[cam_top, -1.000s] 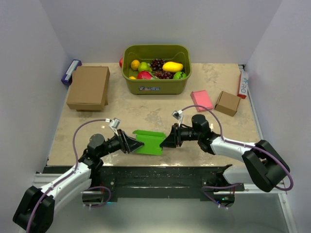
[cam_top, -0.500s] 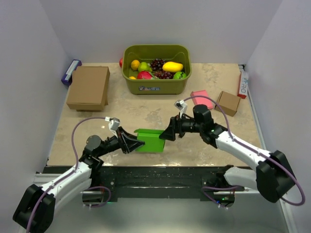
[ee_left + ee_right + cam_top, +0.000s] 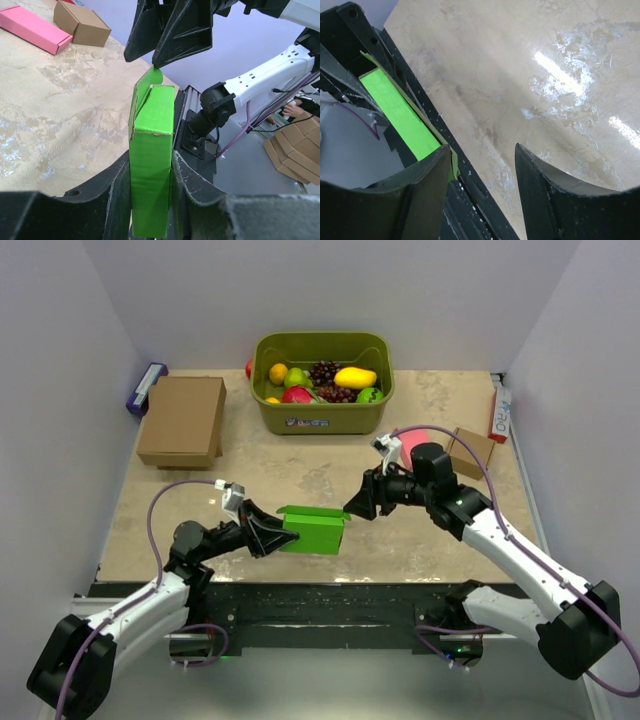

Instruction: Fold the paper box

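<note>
The paper box is a bright green narrow block near the table's front edge, with one flap standing up along its back edge. My left gripper is shut on its left end. In the left wrist view the paper box sits squeezed between both fingers of the left gripper. My right gripper hovers at the box's right end and is open. In the right wrist view the right gripper has bare table between its fingers, and its left finger rests beside the green flap.
An olive basket of fruit stands at the back centre. A large brown cardboard box lies back left. A pink flat box and a small brown box lie at the right, just behind the right arm.
The right gripper has let go of the box's right end, opened, and drawn back up and to the right. The left gripper has kept its hold on the box.
</note>
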`<state>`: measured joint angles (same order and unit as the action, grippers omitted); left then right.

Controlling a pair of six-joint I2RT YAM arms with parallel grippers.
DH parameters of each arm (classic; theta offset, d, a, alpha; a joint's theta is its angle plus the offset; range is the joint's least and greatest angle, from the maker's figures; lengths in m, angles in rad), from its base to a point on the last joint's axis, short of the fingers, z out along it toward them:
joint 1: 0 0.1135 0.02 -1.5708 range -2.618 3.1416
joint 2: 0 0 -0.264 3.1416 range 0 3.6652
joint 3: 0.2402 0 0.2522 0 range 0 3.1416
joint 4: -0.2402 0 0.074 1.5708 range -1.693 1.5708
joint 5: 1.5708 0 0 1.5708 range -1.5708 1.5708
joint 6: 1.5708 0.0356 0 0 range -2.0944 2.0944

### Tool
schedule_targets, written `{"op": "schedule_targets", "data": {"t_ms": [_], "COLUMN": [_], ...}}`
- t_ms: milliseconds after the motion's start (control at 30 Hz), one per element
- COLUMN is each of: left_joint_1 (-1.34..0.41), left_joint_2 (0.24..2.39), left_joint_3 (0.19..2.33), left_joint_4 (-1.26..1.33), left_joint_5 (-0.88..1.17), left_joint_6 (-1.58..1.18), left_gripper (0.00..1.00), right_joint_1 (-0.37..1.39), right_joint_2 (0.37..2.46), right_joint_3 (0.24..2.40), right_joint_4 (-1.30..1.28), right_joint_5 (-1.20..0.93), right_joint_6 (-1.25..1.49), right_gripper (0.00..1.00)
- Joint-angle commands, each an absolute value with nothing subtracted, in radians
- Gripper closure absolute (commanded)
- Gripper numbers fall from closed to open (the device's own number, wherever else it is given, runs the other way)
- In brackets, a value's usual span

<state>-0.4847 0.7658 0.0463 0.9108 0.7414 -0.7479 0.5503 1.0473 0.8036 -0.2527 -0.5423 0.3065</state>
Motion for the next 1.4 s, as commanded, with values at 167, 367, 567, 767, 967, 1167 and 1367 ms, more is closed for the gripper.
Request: {"op": "schedule_targets", "data": {"t_ms": [167, 367, 567, 767, 967, 1167, 1367], "left_joint_1": [-0.486, -0.486, -0.486, -0.486, -0.486, -0.485, -0.486], "left_joint_2": [0.726, 0.738, 0.732, 0.727, 0.724, 0.718, 0.718], "left_joint_3": [-0.021, -0.018, -0.012, -0.012, -0.011, -0.012, -0.012], "left_joint_4": [0.893, 0.885, 0.856, 0.85, 0.845, 0.841, 0.839], "left_joint_5": [0.732, 0.73, 0.719, 0.716, 0.718, 0.718, 0.718], "left_joint_6": [-0.706, -0.698, -0.687, -0.686, -0.687, -0.686, -0.683], "left_gripper": [0.82, 0.82, 0.82, 0.82, 0.82, 0.83, 0.83], "right_joint_1": [0.548, 0.551, 0.555, 0.584, 0.618, 0.661, 0.673], "right_joint_2": [1.026, 1.048, 1.029, 1.042, 1.06, 1.086, 1.091], "right_joint_3": [0.882, 0.873, 0.877, 0.873, 0.882, 0.893, 0.905], "right_joint_4": [-0.376, -0.356, -0.331, -0.342, -0.353, -0.347, -0.347], "right_joint_5": [-0.549, -0.591, -0.609, -0.581, -0.528, -0.48, -0.453], "right_joint_6": [0.301, 0.319, 0.353, 0.359, 0.351, 0.347, 0.347], "right_gripper": [0.47, 0.54, 0.6, 0.63, 0.64, 0.66, 0.73]}}
